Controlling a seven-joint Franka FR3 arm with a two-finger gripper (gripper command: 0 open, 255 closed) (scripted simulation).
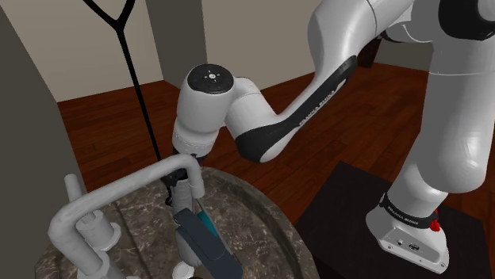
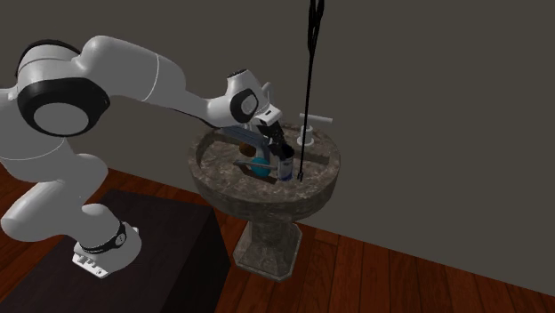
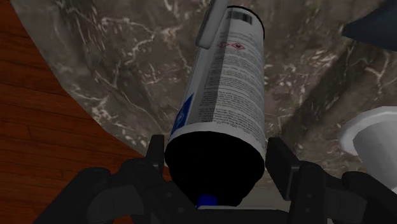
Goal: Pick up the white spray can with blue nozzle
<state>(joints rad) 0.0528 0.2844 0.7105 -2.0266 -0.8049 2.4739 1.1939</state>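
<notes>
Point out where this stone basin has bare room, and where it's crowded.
Bare: the dark veined stone basin on its side toward the black stand, and the strip between the white spray can with a blue nozzle and the rim by the wood floor. Crowded: around the black end effector, the white curved faucet and the teal-and-dark object.

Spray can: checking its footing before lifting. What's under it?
Dark veined marble of the sink basin lies beneath the spray can; the can's body hides whether its base touches.

The spray can [image 3: 226, 83] is white with grey print and a blue nozzle [image 3: 207, 202], the basin [image 3: 114, 57] brown marble veined white.
</notes>
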